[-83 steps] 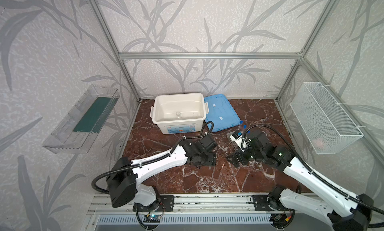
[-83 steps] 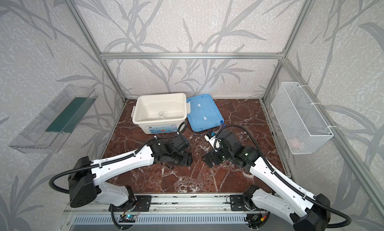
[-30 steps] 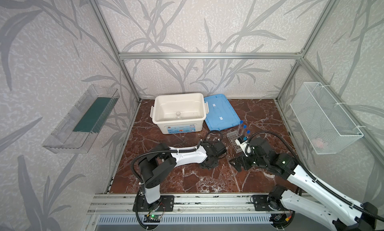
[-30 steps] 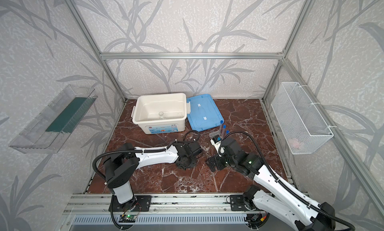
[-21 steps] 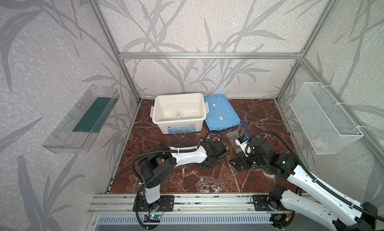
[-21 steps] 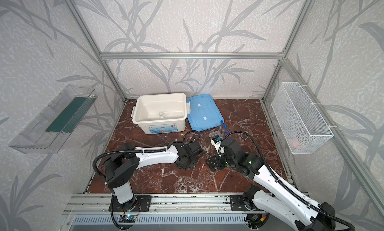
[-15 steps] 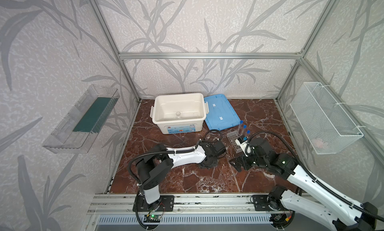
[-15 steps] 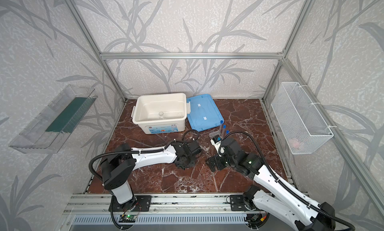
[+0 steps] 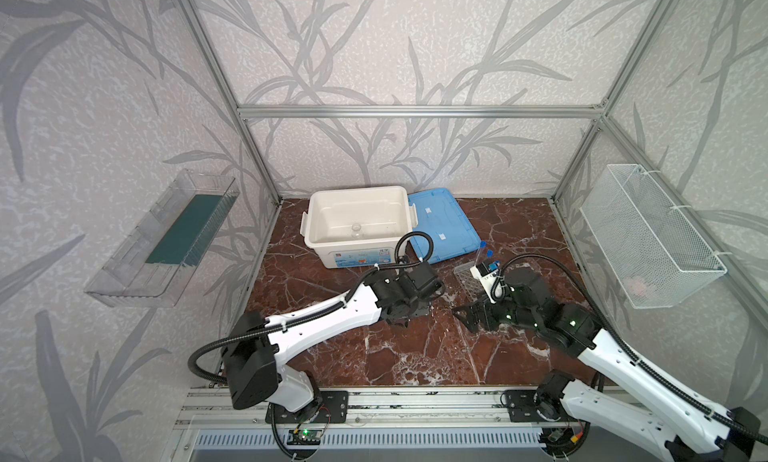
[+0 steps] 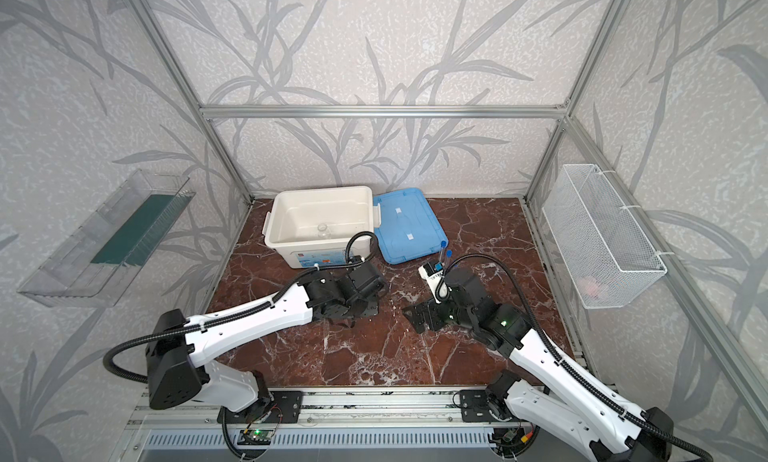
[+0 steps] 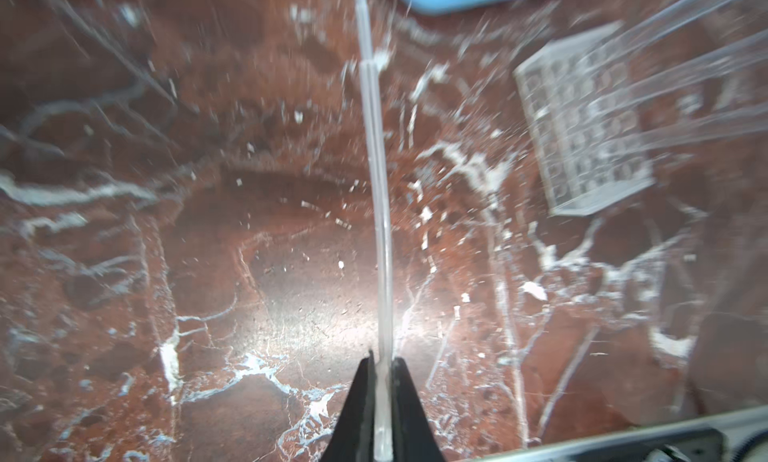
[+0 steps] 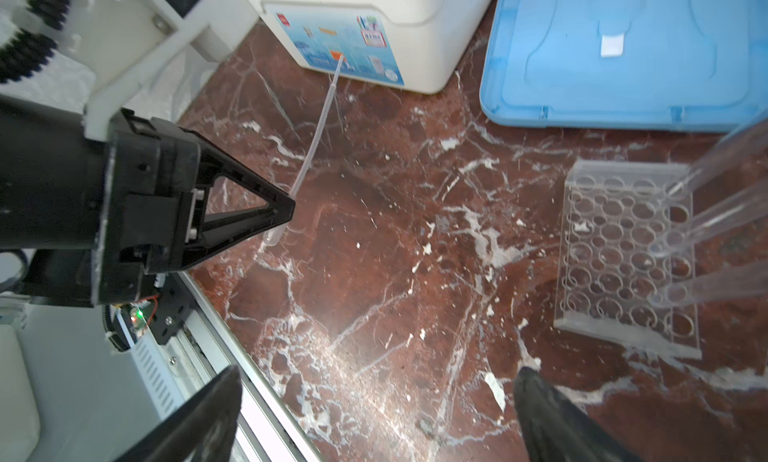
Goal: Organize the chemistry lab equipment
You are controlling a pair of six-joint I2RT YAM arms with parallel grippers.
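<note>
White tub (image 9: pixel 353 254) (blue lid (image 9: pixel 444 227) off, ready for loading) stands beyond the left gripper (image 11: pixel 382 360). Rack (image 12: pixel 615 264), ahead of the wide-spread, empty right gripper (image 12: pixel 378 372), holds three test tubes (image 12: pixel 715 217) standing. Left jaws pinch the dropper (image 11: pixel 376 169) near its wider end, seemingly for carrying.

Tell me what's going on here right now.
The left gripper is shut on a thin clear plastic dropper, low over the red marble tabletop. The right gripper is open and empty, near the clear grid-holed rack holding clear test tubes. A small clear glass jar sits in the open white tub, whose blue lid lies beside it.
</note>
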